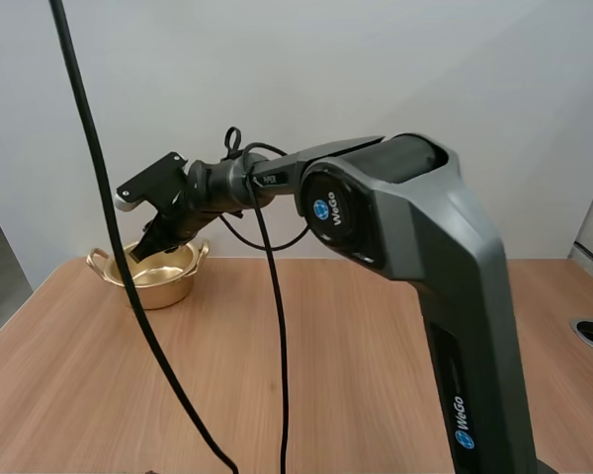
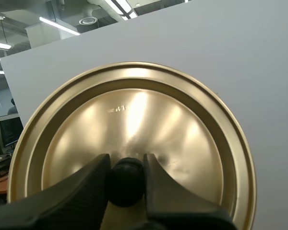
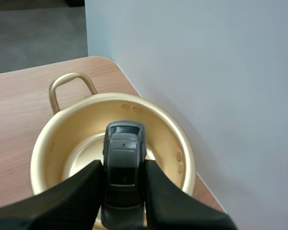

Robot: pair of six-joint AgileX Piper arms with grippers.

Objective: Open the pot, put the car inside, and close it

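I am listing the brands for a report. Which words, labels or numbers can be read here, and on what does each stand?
"WeGo": on the right arm, beside the round blue badge at its joint.
"WeGo": again, low on the same arm.
Small label on the arm's thin part: too small to read.
Stamped mark on the lid: too blurred to read.
Car and pot: no text.

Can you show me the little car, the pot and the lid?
car (image 3: 124, 167), right wrist view, on its roof.
pot (image 3: 50, 148), right wrist view, on its inner wall.
lid (image 2: 144, 120), left wrist view, on its shiny top.
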